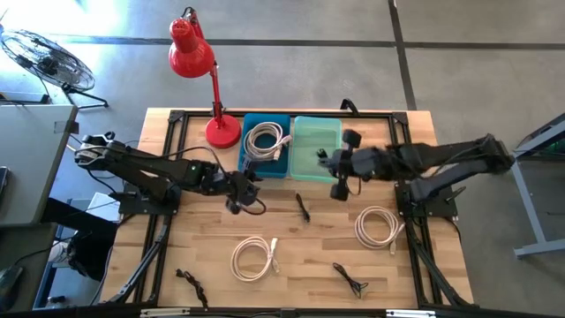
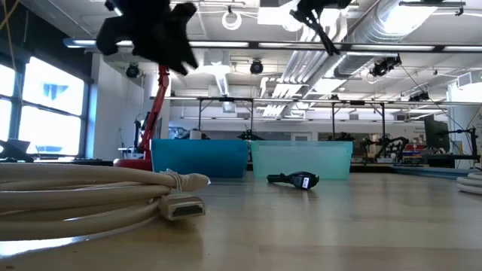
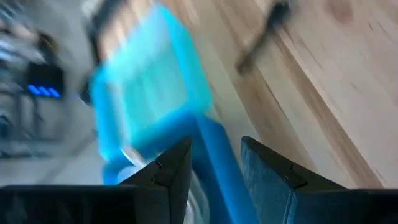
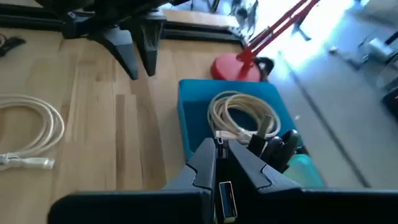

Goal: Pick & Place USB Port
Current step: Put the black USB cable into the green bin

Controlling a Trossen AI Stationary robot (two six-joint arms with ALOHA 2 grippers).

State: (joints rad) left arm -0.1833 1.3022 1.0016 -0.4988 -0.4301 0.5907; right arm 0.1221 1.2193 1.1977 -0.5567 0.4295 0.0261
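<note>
Setting: wooden surface (image 1: 291,291) on a concrete workshop floor.
High view, bins: blue bin (image 1: 250,124) and teal bin (image 1: 309,125) stand side by side at the back edge, beside a red lamp (image 1: 190,49).
High view, arms: left claw (image 1: 240,196) hovers just in front of the blue bin. Right claw (image 1: 325,161) sits over the teal bin's front rim.
High view, clutter: two loose coiled cables (image 1: 254,258) and three black ties (image 1: 302,208) lie towards the front edge.
Low view: a cable coil (image 2: 90,192) fills the foreground; one tie (image 2: 297,180) lies before the bins. Both claws hang above.
Left wrist view: left claw (image 3: 214,168) is released, nothing between the fingers, with the blue bin's wall (image 3: 149,81) beyond.
Right wrist view: right claw (image 4: 222,163) is clenched, apparently on a small black USB port (image 4: 225,204). A cable coil (image 4: 239,115) lies in the blue bin beyond.
Handling: the part is judged light, flexible and smooth; grip its flat sides.
Obstruction: bin rims and the nearby left claw limit clearance.
</note>
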